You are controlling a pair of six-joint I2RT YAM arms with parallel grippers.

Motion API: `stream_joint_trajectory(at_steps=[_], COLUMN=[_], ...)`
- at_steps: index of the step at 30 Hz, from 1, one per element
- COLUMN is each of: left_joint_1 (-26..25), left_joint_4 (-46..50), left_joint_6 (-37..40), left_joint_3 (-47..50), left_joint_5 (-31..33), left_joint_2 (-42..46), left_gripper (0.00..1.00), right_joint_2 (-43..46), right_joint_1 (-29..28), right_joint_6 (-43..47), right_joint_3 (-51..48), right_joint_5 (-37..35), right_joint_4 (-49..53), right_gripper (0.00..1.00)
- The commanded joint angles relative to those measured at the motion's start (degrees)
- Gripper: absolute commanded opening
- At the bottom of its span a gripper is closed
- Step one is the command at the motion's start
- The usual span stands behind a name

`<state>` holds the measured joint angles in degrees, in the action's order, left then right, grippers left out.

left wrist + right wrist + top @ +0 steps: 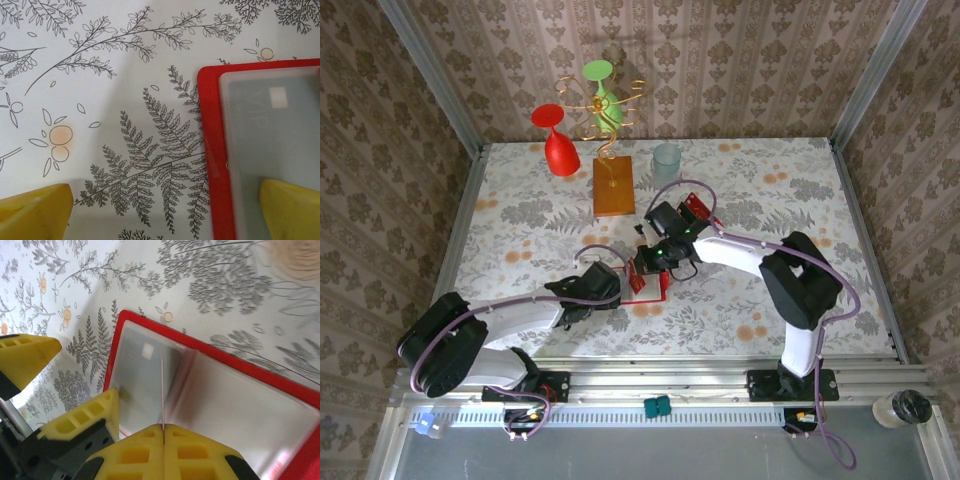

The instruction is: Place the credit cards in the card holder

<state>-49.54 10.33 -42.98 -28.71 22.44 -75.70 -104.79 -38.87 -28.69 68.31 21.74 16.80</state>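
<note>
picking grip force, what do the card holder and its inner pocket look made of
Card holder: glossy red plastic or faux leather, probably; smooth shiny rim. Inner pocket: clear, slightly frosted plastic film; a credit card shows dimly through it.

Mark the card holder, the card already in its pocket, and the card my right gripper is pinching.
card holder (210,150), left wrist view, red left border.
pocketed card (270,132), left wrist view, grey face under clear pocket.
held card (163,390), right wrist view, thin edge seen end-on.

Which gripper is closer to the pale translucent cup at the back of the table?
Right. The right gripper is in front of the pale translucent cup; the left gripper is farther, back toward the robot and leftward.
</note>
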Motion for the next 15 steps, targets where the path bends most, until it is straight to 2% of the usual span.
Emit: stream_joint_trajectory(at_steps=[1, 11, 15], left_joint_1=[-0.46, -0.42, -0.44], left_joint_4=[2.66, 3.3, 3.17], left_joint_6=[-1.88, -2.55, -2.59], left_joint_3=[0.54, 1.46, 1.57], left_joint_5=[1.9, 2.55, 2.52], left_joint_2=[0.64, 1.85, 1.78], left_gripper=[0.97, 0.97, 0.97], right_joint_2=[3.96, 5.89, 5.91], right_joint_1=[1.73, 1.91, 1.52], right_joint_6=[-4.19, -16.12, -18.44], right_joint_3=[-3.7, -17.29, -20.49], right_joint_5=[0.67, 0.24, -0.93], right_joint_4=[-5.04, -29.26, -35.58], right_gripper=[0.0, 0.0, 0.0])
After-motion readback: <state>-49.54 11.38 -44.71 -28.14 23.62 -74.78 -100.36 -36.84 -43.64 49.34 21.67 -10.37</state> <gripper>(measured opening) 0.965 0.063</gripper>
